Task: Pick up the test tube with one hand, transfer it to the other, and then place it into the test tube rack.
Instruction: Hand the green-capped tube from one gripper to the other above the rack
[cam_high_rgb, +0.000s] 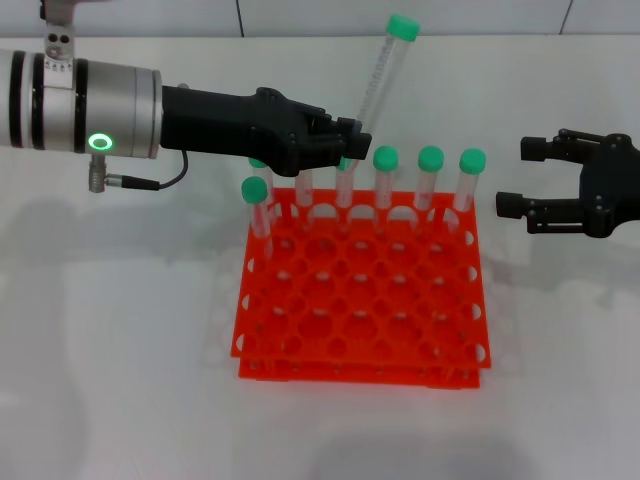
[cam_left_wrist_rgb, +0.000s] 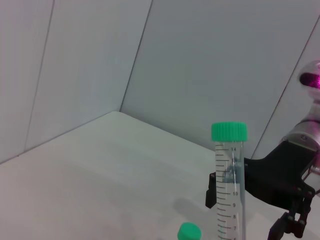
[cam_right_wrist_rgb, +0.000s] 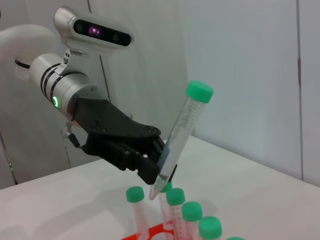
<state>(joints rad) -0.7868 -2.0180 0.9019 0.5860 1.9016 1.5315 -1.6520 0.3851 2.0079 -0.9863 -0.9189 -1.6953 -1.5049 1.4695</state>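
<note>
On the white counter (cam_high_rgb: 120, 380) sits the test tube rack (cam_high_rgb: 360, 300), other capped tubes (cam_high_rgb: 430, 180) along its far row. My left claw (cam_high_rgb: 345, 140) pinches the test tube (cam_high_rgb: 380, 80) near its tip, tilted above that row. My right claw (cam_high_rgb: 515, 180) waits right, fingers apart, seemingly empty.

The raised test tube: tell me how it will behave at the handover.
The test tube looks empty, so probably light. The left gripper pinches only its lower end, cap tilted outward, so it may pivot when the open right gripper touches it. Smooth clear plastic, likely slippery.
</note>
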